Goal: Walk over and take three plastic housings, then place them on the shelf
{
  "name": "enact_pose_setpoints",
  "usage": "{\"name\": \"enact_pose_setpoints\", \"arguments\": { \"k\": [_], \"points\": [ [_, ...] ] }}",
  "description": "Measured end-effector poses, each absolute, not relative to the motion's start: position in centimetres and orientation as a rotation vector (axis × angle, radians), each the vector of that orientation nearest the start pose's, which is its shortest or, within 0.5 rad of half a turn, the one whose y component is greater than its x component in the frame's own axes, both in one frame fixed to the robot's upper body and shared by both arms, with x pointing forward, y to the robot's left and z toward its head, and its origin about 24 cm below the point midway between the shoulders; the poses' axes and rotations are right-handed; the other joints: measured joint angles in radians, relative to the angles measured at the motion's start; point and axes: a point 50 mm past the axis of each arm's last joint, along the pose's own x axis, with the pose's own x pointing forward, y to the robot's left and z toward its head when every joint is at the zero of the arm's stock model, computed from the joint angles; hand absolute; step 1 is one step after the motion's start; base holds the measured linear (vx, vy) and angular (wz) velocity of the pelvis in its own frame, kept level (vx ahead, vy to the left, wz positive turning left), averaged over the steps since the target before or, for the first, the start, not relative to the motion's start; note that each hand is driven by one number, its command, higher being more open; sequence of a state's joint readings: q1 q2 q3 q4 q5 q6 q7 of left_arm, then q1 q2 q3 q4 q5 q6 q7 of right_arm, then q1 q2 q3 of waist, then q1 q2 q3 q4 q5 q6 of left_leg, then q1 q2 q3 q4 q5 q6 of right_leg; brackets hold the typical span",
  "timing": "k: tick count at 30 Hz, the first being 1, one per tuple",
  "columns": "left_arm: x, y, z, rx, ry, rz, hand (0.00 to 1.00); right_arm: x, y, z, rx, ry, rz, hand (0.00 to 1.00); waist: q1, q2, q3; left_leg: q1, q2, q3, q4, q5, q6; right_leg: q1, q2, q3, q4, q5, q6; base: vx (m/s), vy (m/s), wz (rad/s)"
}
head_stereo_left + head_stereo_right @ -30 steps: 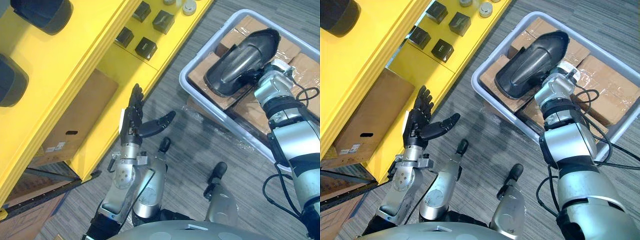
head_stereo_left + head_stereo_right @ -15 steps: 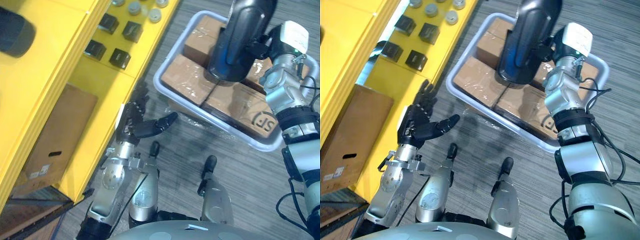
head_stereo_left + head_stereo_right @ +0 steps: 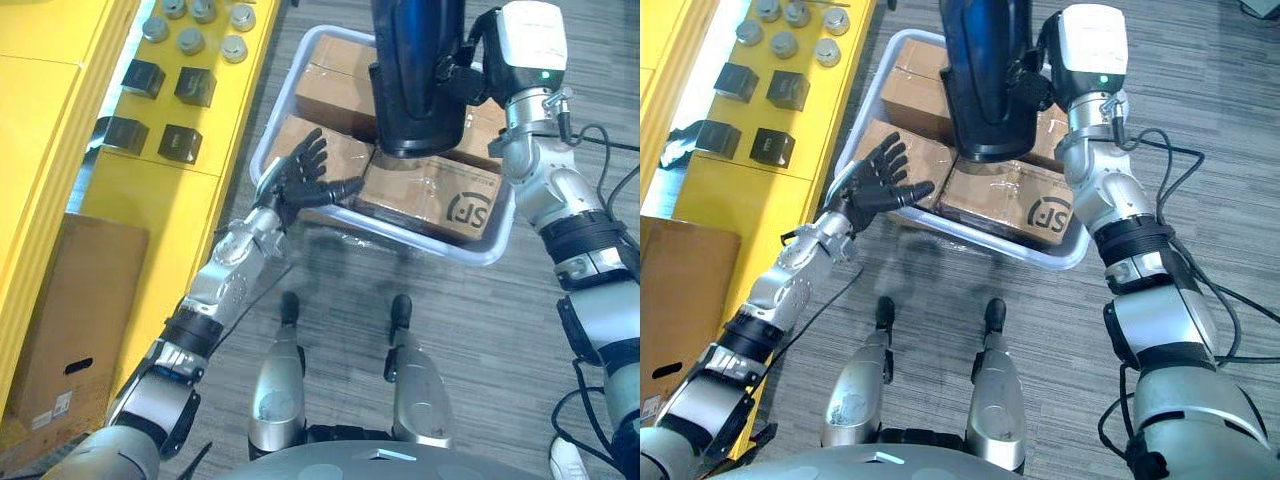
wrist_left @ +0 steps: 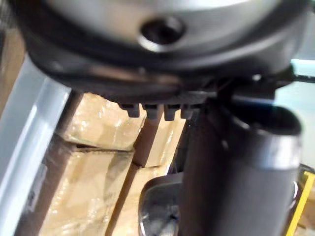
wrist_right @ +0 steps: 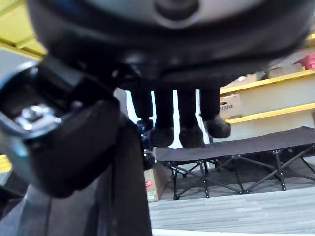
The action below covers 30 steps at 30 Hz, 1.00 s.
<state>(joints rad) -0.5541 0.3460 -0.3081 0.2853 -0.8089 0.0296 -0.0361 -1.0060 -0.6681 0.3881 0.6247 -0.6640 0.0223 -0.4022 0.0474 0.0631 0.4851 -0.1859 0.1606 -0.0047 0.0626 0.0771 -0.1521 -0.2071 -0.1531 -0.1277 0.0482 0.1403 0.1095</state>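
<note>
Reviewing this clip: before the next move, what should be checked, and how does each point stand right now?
1. Right hand curled round the plastic housing: ok.
2. Housing raised above the cardboard boxes in the grey bin: ok.
3. Left hand open and holding nothing, over the bin's edge: ok.
4. Bare space on the yellow shelf beside the black blocks: ok.
5. Grip firm enough for carrying: cannot tell.
</note>
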Motion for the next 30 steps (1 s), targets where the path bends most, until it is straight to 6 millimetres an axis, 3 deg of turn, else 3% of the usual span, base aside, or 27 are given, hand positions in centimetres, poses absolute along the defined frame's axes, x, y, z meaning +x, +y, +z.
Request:
{"name": "enact_pose_setpoints", "arguments": {
  "k": [3,5,8,12,13,18,26,30],
  "points": [
    [35.0,11.0,13.1,-0.468,-0.049,-0.407,1.00,38.6,-19.7,25.5,-1.396,-0.625,-0.390,0.00,-0.002,-0.007,-0.001,0.000,0.000,0.002,0.004,-0.002,-0.002,-0.001,0.001,0.003,0.000,0.002,0.000,-0.02,0.000,-0.04],
    [35.7,9.9,14.1,-0.524,-0.046,-0.407,1.00,38.8,-17.9,25.4,-1.378,-0.676,-0.343,0.00,-0.003,-0.010,0.000,-0.001,0.000,0.003,0.005,-0.002,-0.003,-0.001,0.001,0.004,0.000,0.003,0.000,0.00,0.000,0.00],
    [36.0,10.0,14.5,-0.577,-0.038,-0.386,1.00,38.9,-15.4,24.9,-1.377,-0.733,-0.262,0.00,-0.009,-0.030,0.002,-0.002,0.001,0.004,0.005,-0.003,-0.003,-0.002,0.001,0.006,0.000,0.003,0.000,0.00,0.000,0.00],
    [36.5,10.4,14.4,-0.575,-0.021,-0.332,1.00,38.8,-14.4,24.6,-1.367,-0.762,-0.223,0.00,-0.007,-0.038,0.003,-0.003,0.000,0.003,0.006,-0.003,-0.003,-0.002,0.001,0.005,0.000,0.003,0.000,0.00,0.000,0.00],
    [36.5,10.4,14.3,-0.576,-0.016,-0.317,0.00,38.8,-13.9,24.5,-1.355,-0.766,-0.213,0.00,-0.006,-0.038,0.003,-0.003,0.000,0.003,0.006,-0.003,-0.004,-0.002,0.001,0.005,0.000,0.003,0.000,0.00,0.000,0.00],
    [36.7,10.6,14.1,-0.648,-0.009,-0.200,0.00,38.3,-11.9,23.9,-1.311,-0.815,-0.153,0.00,-0.007,-0.038,0.003,-0.005,0.000,0.001,0.007,-0.003,-0.004,-0.002,0.001,0.003,0.000,0.003,0.000,0.00,0.000,0.00],
    [37.1,11.7,14.6,-0.822,-0.086,-0.135,0.00,37.8,-11.2,22.4,-1.254,-0.803,-0.132,0.00,0.001,-0.054,0.010,-0.006,-0.001,-0.006,0.019,-0.005,-0.004,0.009,0.000,-0.003,0.000,0.003,0.000,0.00,0.002,0.02],
    [37.1,11.5,14.3,-0.897,-0.092,-0.136,0.00,37.2,-10.6,21.8,-1.196,-0.816,-0.136,0.00,-0.001,-0.084,0.009,0.003,-0.001,-0.008,0.021,-0.006,-0.005,0.021,0.000,-0.006,-0.001,0.003,0.000,0.00,0.000,0.00]
  ]
}}
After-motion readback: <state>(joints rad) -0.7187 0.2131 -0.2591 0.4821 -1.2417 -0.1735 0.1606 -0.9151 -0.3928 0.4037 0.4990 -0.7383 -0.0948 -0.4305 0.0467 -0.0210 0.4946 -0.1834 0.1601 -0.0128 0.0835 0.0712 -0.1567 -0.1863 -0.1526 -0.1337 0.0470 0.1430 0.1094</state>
